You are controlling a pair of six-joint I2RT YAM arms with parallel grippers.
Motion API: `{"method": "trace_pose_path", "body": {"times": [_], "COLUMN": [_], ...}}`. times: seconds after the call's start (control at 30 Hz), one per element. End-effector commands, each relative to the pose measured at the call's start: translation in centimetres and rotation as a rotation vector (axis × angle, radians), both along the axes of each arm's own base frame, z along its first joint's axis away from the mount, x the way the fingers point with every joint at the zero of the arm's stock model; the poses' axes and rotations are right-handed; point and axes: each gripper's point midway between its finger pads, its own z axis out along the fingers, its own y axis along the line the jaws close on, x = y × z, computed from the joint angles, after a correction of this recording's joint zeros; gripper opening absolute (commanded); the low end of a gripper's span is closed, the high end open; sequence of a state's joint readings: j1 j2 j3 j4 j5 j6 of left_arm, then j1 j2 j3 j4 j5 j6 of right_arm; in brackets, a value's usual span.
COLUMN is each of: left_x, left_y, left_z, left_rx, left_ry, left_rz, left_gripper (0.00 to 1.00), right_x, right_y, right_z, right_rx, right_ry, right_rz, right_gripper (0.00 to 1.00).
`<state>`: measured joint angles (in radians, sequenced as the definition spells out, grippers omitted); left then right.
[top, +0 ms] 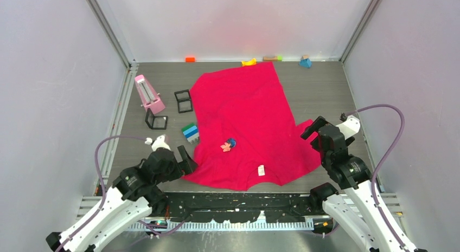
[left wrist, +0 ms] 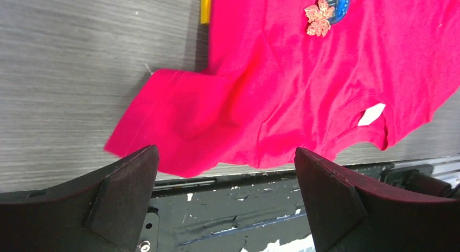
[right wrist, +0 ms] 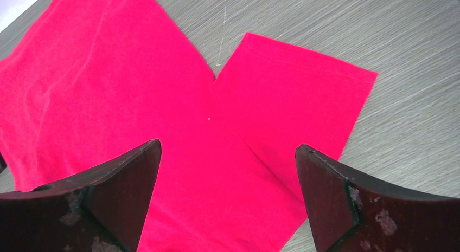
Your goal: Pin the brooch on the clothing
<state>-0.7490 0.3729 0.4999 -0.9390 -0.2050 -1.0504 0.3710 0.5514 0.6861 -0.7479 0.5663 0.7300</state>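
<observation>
The clothing (top: 244, 116) is a crimson T-shirt spread flat on the grey table, its neck and white label (top: 261, 170) toward the near edge. The brooch (top: 225, 147), a small coral-pink flower, lies on the chest beside a blue round piece (top: 231, 142). In the left wrist view the brooch (left wrist: 319, 19) shows at the top of the clothing (left wrist: 304, 84). My left gripper (top: 186, 160) stands open over the left sleeve's near edge, its jaws (left wrist: 225, 152) empty. My right gripper (top: 316, 128) is open above the right sleeve (right wrist: 293, 95), nothing between its fingertips (right wrist: 228, 145).
A pink wedge-shaped object (top: 149, 95) and two black frames (top: 184, 101) (top: 156, 120) stand left of the shirt. A green and blue brick stack (top: 190, 132) lies beside the left side of the shirt's body. Small coloured blocks (top: 249, 62) line the back wall. A black plate (top: 238, 200) runs along the near edge.
</observation>
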Motion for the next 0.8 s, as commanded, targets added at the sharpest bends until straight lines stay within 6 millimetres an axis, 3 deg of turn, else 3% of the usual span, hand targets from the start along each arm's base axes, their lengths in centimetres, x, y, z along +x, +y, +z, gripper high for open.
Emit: {"method": "trace_pose_path", "body": {"times": [0.0, 0.2, 0.3, 0.4, 0.57, 0.77], "left_x": [3.7, 8.7, 11.3, 13.1, 13.8, 12.3], "left_y": [-2.1, -2.0, -0.2, 3.0, 8.9, 11.2], "left_z": [5.1, 9.6, 12.8, 15.2, 17.6, 17.1], "left_rx": [0.058, 0.269, 0.314, 0.36, 0.59, 0.634], "left_ry": [-0.162, -0.243, -0.269, -0.3, -0.428, -0.554], "left_rz": [-0.109, -0.191, -0.182, -0.109, 0.086, 0.188], "left_gripper": [1.0, 1.0, 1.0, 1.0, 1.0, 1.0], "right_x": [0.2, 0.7, 0.9, 1.1, 1.7, 2.5], "right_y": [-1.5, -1.8, -2.4, -3.1, -3.5, -1.5], "right_z": [0.5, 1.0, 1.9, 4.0, 6.5, 7.6], "right_rx": [-0.058, -0.083, -0.117, -0.15, -0.214, -0.204], "right_ry": [-0.015, -0.015, -0.022, -0.045, -0.068, -0.153], "right_rz": [-0.066, -0.089, -0.111, -0.137, -0.128, 0.025], "right_gripper": [1.0, 1.0, 1.0, 1.0, 1.0, 1.0]}}
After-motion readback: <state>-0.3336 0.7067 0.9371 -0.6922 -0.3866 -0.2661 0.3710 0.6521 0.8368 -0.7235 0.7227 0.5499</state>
